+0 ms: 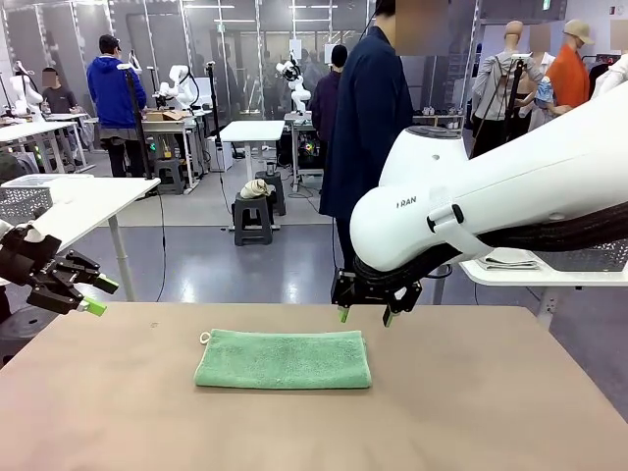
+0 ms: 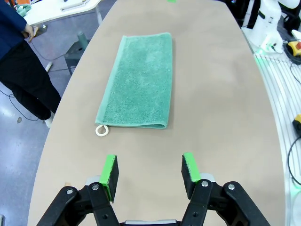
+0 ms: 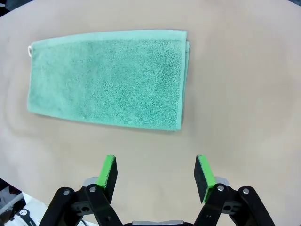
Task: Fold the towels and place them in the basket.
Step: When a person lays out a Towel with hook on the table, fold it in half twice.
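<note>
Left wrist view.
- Left gripper [image 2: 149,160]: bottom centre of frame. Black fingers with green pads [image 2: 110,172], jaws spread apart, nothing between them. It is poised over bare surface [image 2: 221,94], short of the towel.
- Towel [image 2: 138,82]: mint-green terry, folded into a long narrow rectangle and lying flat. It runs from mid-frame toward upper centre.
- White loop [image 2: 101,131]: at the towel's near left corner, resting on the surface.
- Person [image 2: 19,70]: dark clothing, upper left, standing off the surface's edge.

Right wrist view.
- Right gripper [image 3: 155,161]: bottom centre, jaws wide and empty, looking down on the surface [image 3: 244,94].
- Towel [image 3: 108,77]: upper left to centre, long side running across the frame, layered edges showing at its right end. The loop [image 3: 31,49] is at its upper left corner.

Front view.
- Towel [image 1: 283,359]: lower centre, flat on the tan surface [image 1: 471,412], with the loop [image 1: 205,339] at its far left corner.
- Left gripper [image 1: 100,296]: left edge of frame. Its fingertips angle right and slightly downward, held above the surface's left end, well apart from the towel.
- Right gripper [image 1: 365,317]: centre of frame, fingers pointing down, jaws parted. It hangs near the towel's far right corner without touching it.
- Right arm [image 1: 510,186]: a large white arm that enters from the right edge and fills the upper right.
- Person [image 1: 365,128]: long dark blue coat, upper centre, standing beyond the far edge.
</note>
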Available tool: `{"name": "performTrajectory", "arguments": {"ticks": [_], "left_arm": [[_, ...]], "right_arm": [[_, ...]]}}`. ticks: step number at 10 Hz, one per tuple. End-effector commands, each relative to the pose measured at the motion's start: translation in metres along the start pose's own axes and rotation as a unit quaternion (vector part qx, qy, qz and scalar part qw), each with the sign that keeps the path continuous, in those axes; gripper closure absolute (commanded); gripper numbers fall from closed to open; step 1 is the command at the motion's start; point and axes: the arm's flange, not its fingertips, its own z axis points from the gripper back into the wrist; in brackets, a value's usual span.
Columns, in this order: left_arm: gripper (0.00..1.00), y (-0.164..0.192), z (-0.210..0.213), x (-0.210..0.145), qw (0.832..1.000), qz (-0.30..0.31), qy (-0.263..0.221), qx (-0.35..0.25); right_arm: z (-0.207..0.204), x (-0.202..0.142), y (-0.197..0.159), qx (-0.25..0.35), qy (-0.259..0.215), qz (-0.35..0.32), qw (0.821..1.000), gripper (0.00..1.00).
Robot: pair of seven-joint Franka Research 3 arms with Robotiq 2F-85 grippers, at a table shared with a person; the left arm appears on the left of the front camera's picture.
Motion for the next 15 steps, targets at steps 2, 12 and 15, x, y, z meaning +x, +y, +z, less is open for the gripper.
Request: {"name": "performTrajectory", "arguments": {"ticks": [2, 12, 15], "left_arm": [[0.31, -0.001, 0.0, 0.0, 1.0, 0.0, 0.0, 0.001], [0.31, -0.001, 0.0, 0.0, 1.0, 0.0, 0.0, 0.001], [0.31, -0.001, 0.0, 0.0, 1.0, 0.0, 0.0, 0.001]], "right_arm": [[-0.03, 0.007, 0.004, -0.006, 0.0, 0.0, 1.0, 0.17], [-0.126, 0.045, -0.006, -0.05, -0.006, -0.036, 0.998, 0.17], [-0.137, 0.05, -0.005, -0.055, -0.005, -0.044, 0.998, 0.17]]}}
